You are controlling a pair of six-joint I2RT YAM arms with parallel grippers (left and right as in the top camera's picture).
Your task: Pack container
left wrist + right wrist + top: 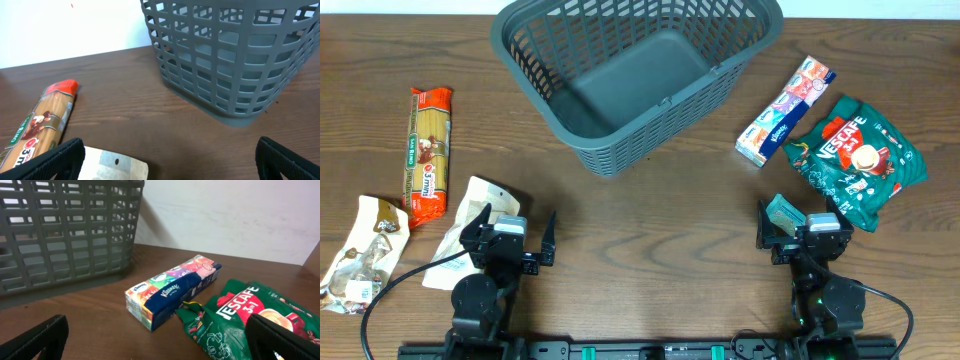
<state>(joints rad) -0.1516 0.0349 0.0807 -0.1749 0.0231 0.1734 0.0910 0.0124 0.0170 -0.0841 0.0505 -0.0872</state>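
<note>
The left gripper (512,228) is open wide and holds nothing. A white packet (470,225) lies on the table (650,240) under it, but I cannot tell if they touch. The right gripper (803,228) is open wide too, and it is empty.

The big grey basket (535,85) sits at the far middle of the table, away from both grippers. Only the view from above looks inside it, and nothing is in there.

The left wrist view shows the basket's side, the spaghetti packet (428,150) and a corner of the white packet. The right wrist view shows the names on two things: a Kleenex tissue pack (172,292) and a green Nescafe bag (250,325), lying just beside each other. Only the view from above shows a crumpled packet (365,250) at the far left.

There is one basket, two grippers and six packets.
</note>
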